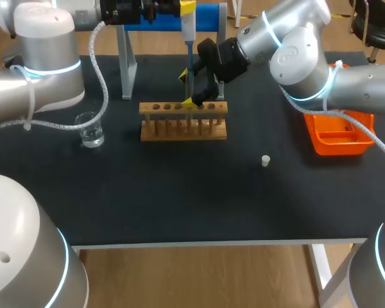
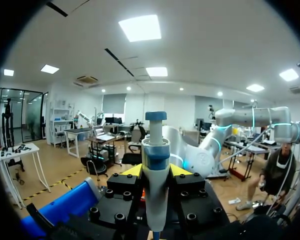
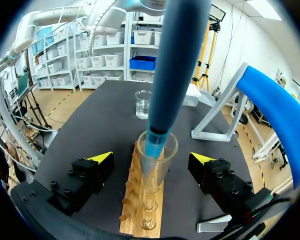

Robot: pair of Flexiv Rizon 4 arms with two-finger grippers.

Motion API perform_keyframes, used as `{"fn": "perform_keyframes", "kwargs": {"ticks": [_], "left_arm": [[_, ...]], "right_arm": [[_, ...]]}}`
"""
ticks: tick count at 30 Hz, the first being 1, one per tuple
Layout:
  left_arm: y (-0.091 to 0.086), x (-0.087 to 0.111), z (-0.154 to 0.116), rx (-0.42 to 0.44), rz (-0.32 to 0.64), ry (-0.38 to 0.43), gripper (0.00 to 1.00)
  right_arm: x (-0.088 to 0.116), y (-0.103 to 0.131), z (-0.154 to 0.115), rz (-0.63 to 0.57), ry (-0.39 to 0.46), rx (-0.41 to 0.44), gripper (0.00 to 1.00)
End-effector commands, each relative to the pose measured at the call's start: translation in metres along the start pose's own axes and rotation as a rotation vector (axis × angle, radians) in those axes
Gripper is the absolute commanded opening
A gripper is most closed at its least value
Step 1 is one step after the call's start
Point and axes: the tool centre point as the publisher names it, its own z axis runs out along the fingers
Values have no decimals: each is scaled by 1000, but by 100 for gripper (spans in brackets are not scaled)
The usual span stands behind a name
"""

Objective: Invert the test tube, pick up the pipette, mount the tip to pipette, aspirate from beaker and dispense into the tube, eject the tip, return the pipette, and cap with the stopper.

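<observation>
My left gripper [image 1: 185, 9] is shut on the white and blue pipette [image 1: 188, 32], holding it upright above the wooden rack [image 1: 183, 122]. In the left wrist view both yellow fingertips of that gripper [image 2: 156, 172] press the pipette body [image 2: 155, 180]. The pipette's blue shaft [image 3: 177, 65] points down, its tip inside the mouth of the clear test tube [image 3: 157, 155] standing in the rack [image 3: 140, 210]. My right gripper [image 1: 188, 88] [image 3: 152, 158] stands open on either side of the tube without touching it. The glass beaker [image 1: 90, 129] [image 3: 143, 104] holds clear liquid at the left. A small white stopper [image 1: 265, 161] lies right of the rack.
A blue pipette stand [image 1: 170, 18] on grey legs stands behind the rack, and beside the right gripper in the right wrist view [image 3: 275, 110]. An orange tray [image 1: 337, 136] sits at the table's right, under my right arm.
</observation>
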Motion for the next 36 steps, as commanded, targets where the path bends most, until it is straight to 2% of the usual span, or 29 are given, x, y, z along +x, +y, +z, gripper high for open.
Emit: {"fn": "perform_keyframes", "kwargs": {"ticks": [1,36], "left_arm": [[1,0,1,1,-1,0,0],[10,1,0,5,14,-17,0]], "right_arm": [[0,0,-1,0,1,3,100],[0,0,-1,0,1,3,100]]}}
